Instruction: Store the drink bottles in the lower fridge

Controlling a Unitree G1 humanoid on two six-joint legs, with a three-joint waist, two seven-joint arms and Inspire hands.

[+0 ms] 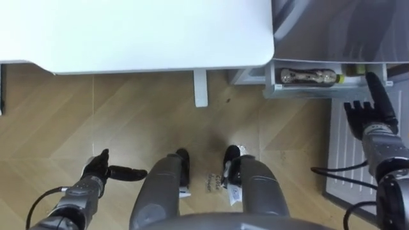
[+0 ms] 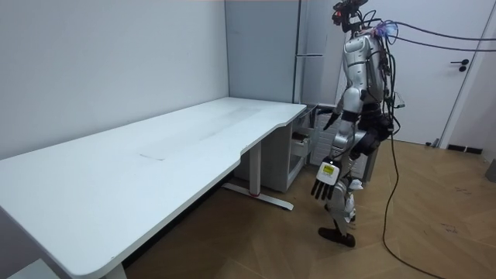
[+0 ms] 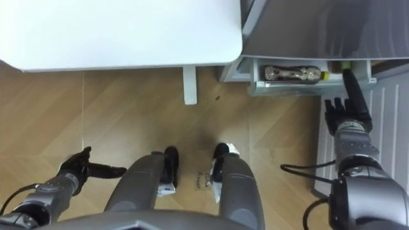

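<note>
A clear bottle (image 1: 311, 76) of brownish drink with a yellow-green cap lies on its side in the open lower fridge drawer (image 1: 273, 87), just past the white table's corner. My right hand (image 1: 374, 114) is open, its fingers straight and pointing at the drawer's right end, close to the bottle's cap (image 3: 345, 66), and it holds nothing. Low on my left side, over the wooden floor, my left hand (image 1: 105, 170) hangs open and empty. In the room view I stand upright facing the grey fridge (image 2: 263, 46) with the left hand (image 2: 325, 177) down by my thigh.
The white table (image 1: 128, 32) spans the upper left, its leg (image 1: 200, 88) standing just left of the drawer. A white ribbed panel (image 1: 342, 153) lies to my right beside the drawer. Behind me in the room view is a white door (image 2: 469, 70).
</note>
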